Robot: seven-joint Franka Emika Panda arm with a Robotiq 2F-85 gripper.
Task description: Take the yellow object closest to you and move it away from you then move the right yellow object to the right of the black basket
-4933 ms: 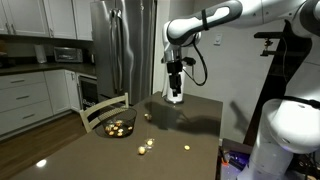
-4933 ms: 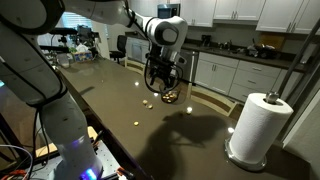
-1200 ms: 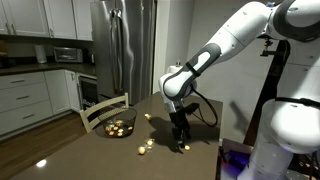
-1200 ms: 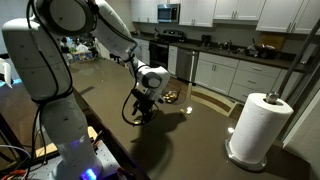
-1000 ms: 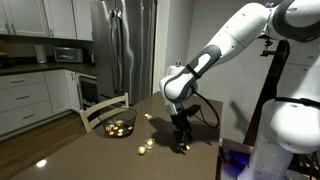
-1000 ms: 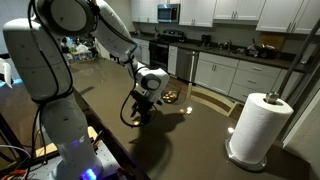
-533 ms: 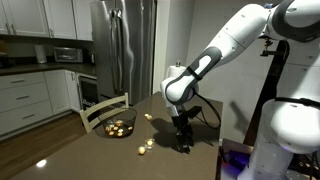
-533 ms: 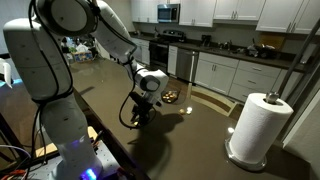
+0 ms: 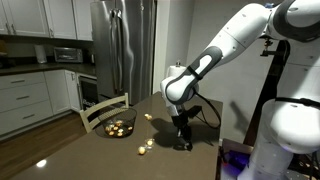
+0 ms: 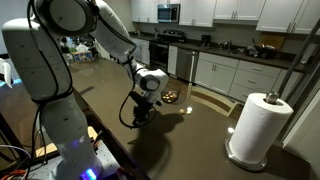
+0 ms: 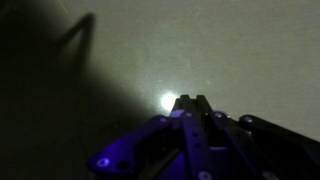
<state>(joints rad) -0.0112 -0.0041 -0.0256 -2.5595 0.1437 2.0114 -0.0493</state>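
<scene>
My gripper (image 9: 183, 146) stands fingers-down on the dark table near its front edge, seen in both exterior views (image 10: 140, 120). In the wrist view its fingertips (image 11: 190, 100) are close together with a small gap, so it is nearly shut, and no yellow shows between them. The yellow object closest to the front edge is hidden under the fingers. Two small yellow pieces (image 9: 146, 147) lie just beside the gripper, and another yellow piece (image 9: 148, 116) lies farther back. The black basket (image 9: 118, 128) sits at the table's far side with yellowish things in it.
A paper towel roll (image 10: 258, 125) stands on the table in an exterior view. A wooden chair (image 9: 100, 110) backs onto the table by the basket. The table's front edge (image 9: 215, 150) runs close to the gripper. A bright light reflection (image 11: 168, 101) lies by the fingertips.
The fingers have closed from wide open to nearly shut. The arm has moved down and across.
</scene>
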